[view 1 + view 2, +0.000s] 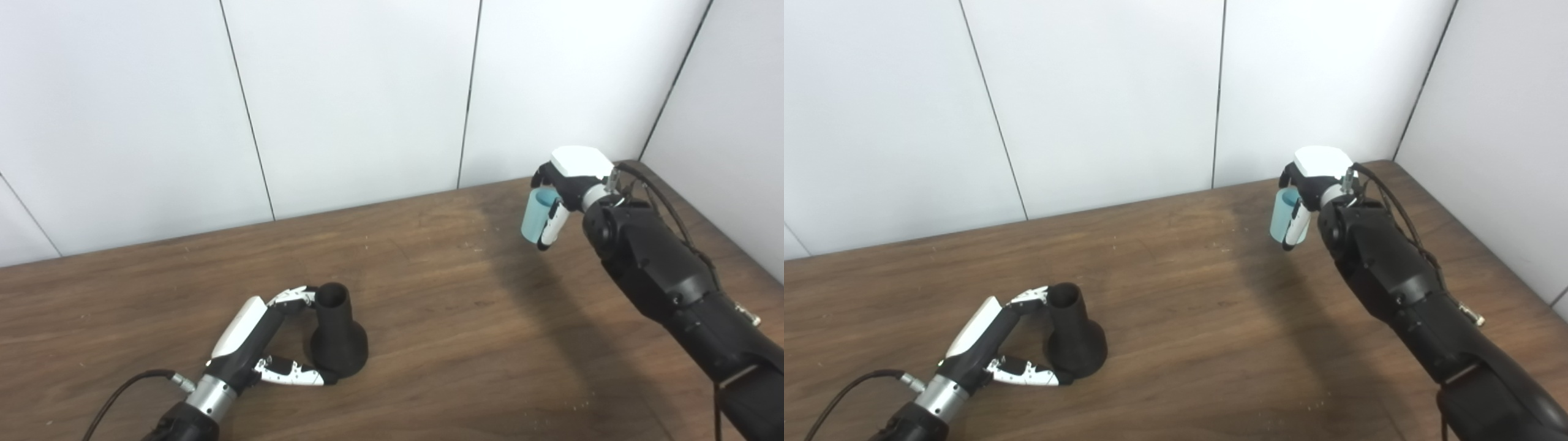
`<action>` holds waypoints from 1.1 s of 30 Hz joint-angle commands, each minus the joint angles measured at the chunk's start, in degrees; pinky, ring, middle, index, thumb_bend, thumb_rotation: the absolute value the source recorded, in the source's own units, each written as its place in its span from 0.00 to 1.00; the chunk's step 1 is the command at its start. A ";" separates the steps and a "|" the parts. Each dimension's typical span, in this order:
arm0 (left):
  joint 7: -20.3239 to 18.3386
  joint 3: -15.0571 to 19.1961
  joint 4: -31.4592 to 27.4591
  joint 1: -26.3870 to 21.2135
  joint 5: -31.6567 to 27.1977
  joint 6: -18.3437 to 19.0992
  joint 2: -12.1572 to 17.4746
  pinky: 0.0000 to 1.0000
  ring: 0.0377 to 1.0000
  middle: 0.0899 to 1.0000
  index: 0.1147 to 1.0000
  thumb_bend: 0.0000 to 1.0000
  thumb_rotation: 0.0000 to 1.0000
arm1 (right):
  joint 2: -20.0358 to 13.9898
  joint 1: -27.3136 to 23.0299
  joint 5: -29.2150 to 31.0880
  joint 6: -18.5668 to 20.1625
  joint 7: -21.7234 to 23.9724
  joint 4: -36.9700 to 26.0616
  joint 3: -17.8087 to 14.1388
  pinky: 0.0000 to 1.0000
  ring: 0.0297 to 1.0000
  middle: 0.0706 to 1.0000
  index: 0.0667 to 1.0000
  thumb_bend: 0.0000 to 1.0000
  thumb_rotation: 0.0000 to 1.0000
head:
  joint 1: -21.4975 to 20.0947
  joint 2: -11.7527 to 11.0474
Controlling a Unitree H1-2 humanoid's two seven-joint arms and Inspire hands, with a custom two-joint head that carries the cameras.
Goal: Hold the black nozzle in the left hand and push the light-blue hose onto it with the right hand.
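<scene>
Dark wood grain covered the desk (429, 294), which met white wall panels (355, 92) along its far edge. You had the black nozzle (337, 334) standing upright near the desk's front edge, left of centre, with its wide flared base on the wood and its narrow open neck pointing up.

Your left hand (263, 343) lay low over the desk just to the left of the nozzle. Its fingers (297, 296) reached the rim of the neck, and its thumb (294, 372) lay along the foot of the flared base. The hand was spread around the nozzle rather than clenched; you had not lifted the nozzle, and a firm grasp could not be confirmed from either view.

Your right hand (1314, 184) was raised above the desk near the far right corner, well apart from the nozzle. It was closed around the light-blue hose (1283, 223), a short tube held roughly upright, with its lower end hanging clear of the wood. A dark cable (667, 208) ran along the right forearm.
</scene>
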 commanded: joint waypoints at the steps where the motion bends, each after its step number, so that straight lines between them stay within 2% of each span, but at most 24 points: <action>1: -4.83 -2.63 4.00 6.89 3.09 4.37 1.39 0.92 0.87 0.74 0.42 0.52 0.07 | -2.85 -3.65 -0.72 -0.45 -0.29 -0.95 -0.63 0.52 0.65 0.74 0.69 0.84 0.00 | -0.06 0.07; 2: -4.85 -2.63 4.08 6.81 3.10 4.35 1.40 0.92 0.87 0.74 0.42 0.52 0.07 | -2.88 -3.67 -0.40 -0.61 -0.16 -0.89 -0.76 0.50 0.64 0.74 0.69 0.84 0.00 | -0.05 0.09; 4: -4.89 -2.63 4.18 6.71 3.12 4.32 1.41 0.92 0.87 0.74 0.42 0.52 0.07 | -2.91 -3.69 -0.02 -0.80 -0.02 -0.83 -0.94 0.41 0.54 0.73 0.69 0.83 0.00 | -0.05 0.09; 7: -4.98 -2.62 4.22 6.62 3.14 4.39 1.45 0.92 0.87 0.74 0.42 0.52 0.07 | -2.88 -3.68 0.52 -1.01 -0.06 -0.73 -1.15 0.37 0.49 0.73 0.69 0.82 0.00 | 0.00 0.18; 8: -5.04 -2.62 4.19 6.56 3.16 4.47 1.49 0.92 0.87 0.74 0.42 0.52 0.07 | -2.84 -3.67 0.90 -1.15 -0.12 -0.66 -1.33 0.29 0.46 0.65 0.68 0.68 0.00 | 0.00 0.18; 9: -5.08 -2.62 4.17 6.53 3.17 4.53 1.51 0.91 0.87 0.74 0.42 0.52 0.07 | -2.82 -3.66 1.19 -1.24 -0.16 -0.61 -1.44 0.23 0.44 0.53 0.67 0.59 0.00 | 0.00 0.18; 12: -5.23 -2.59 3.89 6.55 3.13 4.73 1.62 0.91 0.87 0.74 0.42 0.52 0.07 | -2.82 -3.69 1.97 -1.46 -0.34 -0.39 -1.72 0.18 0.43 0.45 0.66 0.54 0.00 | -0.04 0.19; 14: -5.20 -2.61 4.06 6.49 3.14 4.68 1.57 0.91 0.87 0.74 0.42 0.52 0.07 | -2.81 -3.71 2.33 -1.60 -0.49 -0.33 -1.77 0.17 0.43 0.45 0.65 0.54 0.00 | -0.04 0.19; 16: -5.20 -2.63 4.05 6.48 3.15 4.74 1.50 0.91 0.87 0.74 0.42 0.52 0.07 | -2.79 -3.73 2.68 -1.83 -0.67 -0.28 -1.89 0.16 0.39 0.47 0.65 0.53 0.00 | 0.02 0.22; 21: -5.21 -2.64 4.00 6.50 3.19 4.73 1.55 0.90 0.87 0.74 0.42 0.52 0.07 | -2.76 -3.76 3.23 -2.62 -1.30 -0.01 -2.11 0.12 0.39 0.46 0.64 0.53 0.00 | 0.00 0.26; 33: -5.25 -2.62 3.82 6.67 3.01 4.47 1.63 0.90 0.87 0.74 0.42 0.52 0.07 | -2.71 -3.66 2.84 -2.62 -1.81 0.20 -1.79 0.13 0.39 0.46 0.63 0.53 0.00 | -0.05 0.48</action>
